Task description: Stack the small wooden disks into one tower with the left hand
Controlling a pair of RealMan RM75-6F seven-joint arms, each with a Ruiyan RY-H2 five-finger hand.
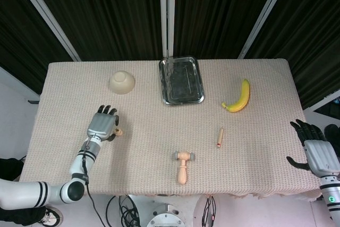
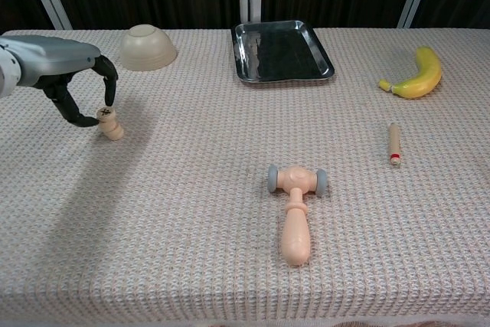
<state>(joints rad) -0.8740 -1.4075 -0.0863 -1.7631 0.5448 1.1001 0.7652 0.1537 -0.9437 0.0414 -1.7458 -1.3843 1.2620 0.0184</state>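
Note:
A short tower of small wooden disks (image 2: pixel 112 124) stands on the cloth at the left, leaning a little; the head view shows it as a small tan spot (image 1: pixel 119 131). My left hand (image 2: pixel 80 96) arches just left of the tower with its fingers (image 2: pixel 108 89) curved over the top disk and its thumb low on the left side. Nothing is held between them, and I cannot tell if a fingertip touches the top disk. In the head view the left hand (image 1: pixel 103 125) covers part of the tower. My right hand (image 1: pixel 313 147) hangs with its fingers spread beyond the table's right edge.
An upturned beige bowl (image 2: pixel 148 47) sits behind the left hand. A metal tray (image 2: pixel 283 50) lies at the back centre and a banana (image 2: pixel 417 74) at the back right. A wooden peg (image 2: pixel 393 144) and a toy hammer (image 2: pixel 295 212) lie toward the front.

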